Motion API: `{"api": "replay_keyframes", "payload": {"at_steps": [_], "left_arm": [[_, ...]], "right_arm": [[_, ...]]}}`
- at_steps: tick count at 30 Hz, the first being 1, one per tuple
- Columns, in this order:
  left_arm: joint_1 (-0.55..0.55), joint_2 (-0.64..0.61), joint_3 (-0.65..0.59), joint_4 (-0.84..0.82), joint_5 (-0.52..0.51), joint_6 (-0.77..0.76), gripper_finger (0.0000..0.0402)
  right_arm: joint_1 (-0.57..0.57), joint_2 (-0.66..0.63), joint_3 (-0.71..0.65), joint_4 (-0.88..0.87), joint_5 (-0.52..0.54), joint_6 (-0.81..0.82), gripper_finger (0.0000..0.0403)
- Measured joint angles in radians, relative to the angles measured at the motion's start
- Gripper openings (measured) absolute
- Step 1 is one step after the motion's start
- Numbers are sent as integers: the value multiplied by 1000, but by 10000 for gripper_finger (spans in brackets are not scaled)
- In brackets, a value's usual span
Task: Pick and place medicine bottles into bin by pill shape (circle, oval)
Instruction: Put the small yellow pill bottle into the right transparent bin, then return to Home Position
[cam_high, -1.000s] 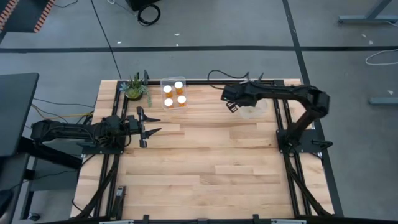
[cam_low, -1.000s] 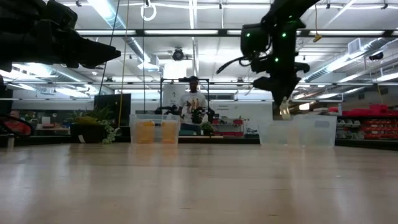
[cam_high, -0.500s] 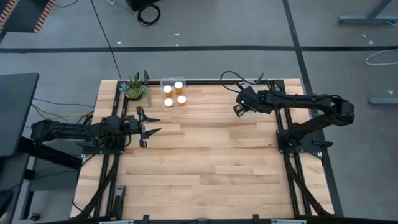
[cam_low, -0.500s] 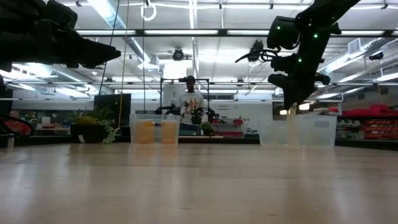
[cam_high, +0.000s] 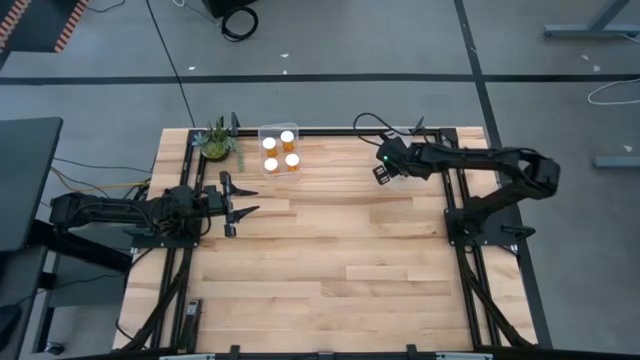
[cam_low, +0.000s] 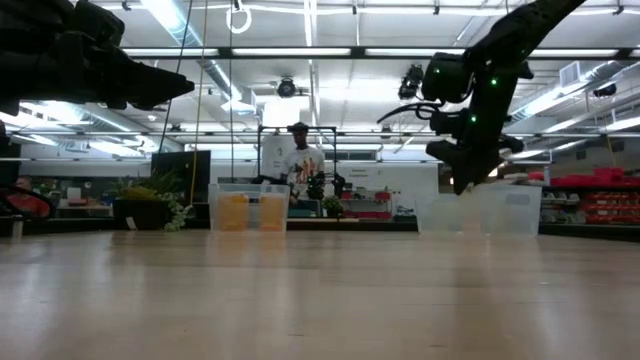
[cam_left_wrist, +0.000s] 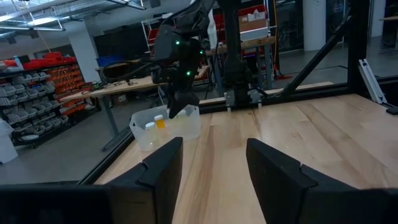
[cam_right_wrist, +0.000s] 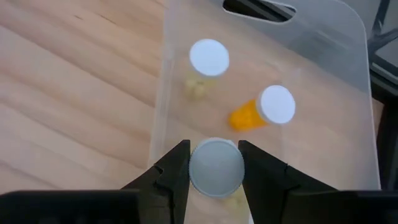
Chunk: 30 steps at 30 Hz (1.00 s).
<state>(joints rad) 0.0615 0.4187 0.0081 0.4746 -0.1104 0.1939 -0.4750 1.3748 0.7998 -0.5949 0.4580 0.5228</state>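
My right gripper hangs over the near-left part of a clear bin at the table's far right, shut on a medicine bottle; of the bottle, little but its white cap shows. Two more bottles are in that bin: one stands upright, and an orange one is tilted. A second clear bin at the far middle-left holds several orange bottles standing upright. My left gripper waits open and level at the table's left. My right gripper pinches the bottle's round white cap between its two fingers, one on each side of the cap. The fingers slant down from above. The bottle hangs below them, inside the bin; its body is hidden under the cap.
A small potted plant stands at the far left corner beside the filled bin. The wide wooden tabletop lies bare between the arms. A person stands in the room beyond the far edge.
My right gripper, shut on the bottle throughout, has shifted a little toward the table's right and near edges and sunk lower over the clear bin, turning as it went. Its arm's elbow has swung out toward the right edge.
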Motion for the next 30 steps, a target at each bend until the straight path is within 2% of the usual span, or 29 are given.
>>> {"api": "replay_keyframes", "payload": {"at_steps": [11, 30], "left_arm": [[0, 0, 0, 0, 0, 0, 184], [0, 0, 0, 0, 0, 0, 187]], "right_arm": [[-22, 18, 0, 3, -49, 10, 135], [-22, 18, 0, 3, -49, 15, 152]]}}
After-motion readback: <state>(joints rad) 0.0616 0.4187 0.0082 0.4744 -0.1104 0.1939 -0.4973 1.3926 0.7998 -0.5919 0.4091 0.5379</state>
